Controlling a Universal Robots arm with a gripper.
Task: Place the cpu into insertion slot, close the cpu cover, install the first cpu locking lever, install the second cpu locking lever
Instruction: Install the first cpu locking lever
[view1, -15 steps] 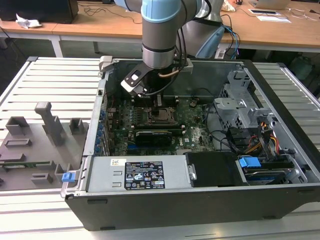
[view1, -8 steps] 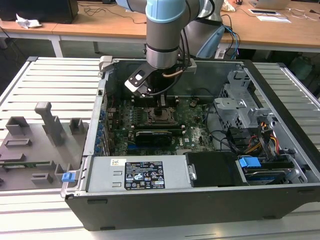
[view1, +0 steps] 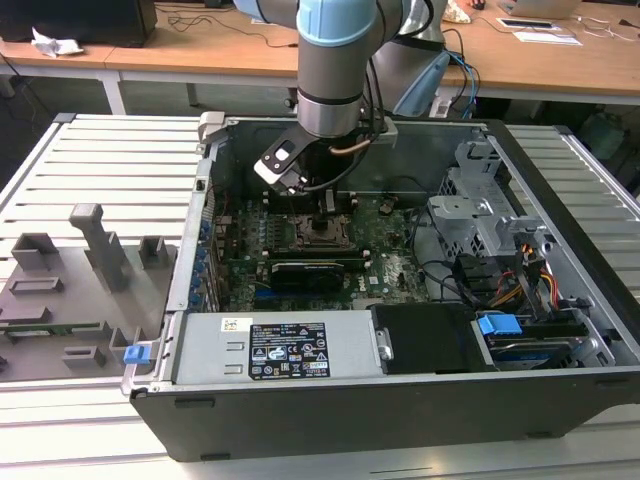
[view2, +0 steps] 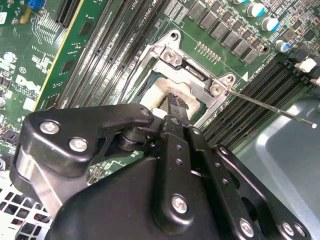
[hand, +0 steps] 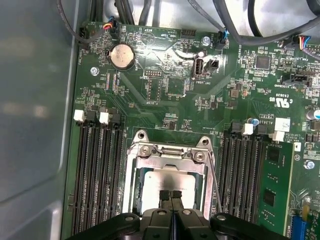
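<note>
The cpu lies in the insertion slot, its silver-grey top showing pale in the second wrist view. The cpu cover lies flat around it as a silvery frame. My gripper is shut, its two black fingertips pressed together just over the cpu's top, with nothing visibly between them. One thin wire locking lever sticks out from the socket corner over the memory slots; another shows beside the socket. In the exterior view the gripper reaches down into the case above the socket.
Long black memory slots flank the socket on both sides. A black expansion card lies in front of the socket. A metal drive cage and cables fill the case toward the exterior view's right. The case wall is close.
</note>
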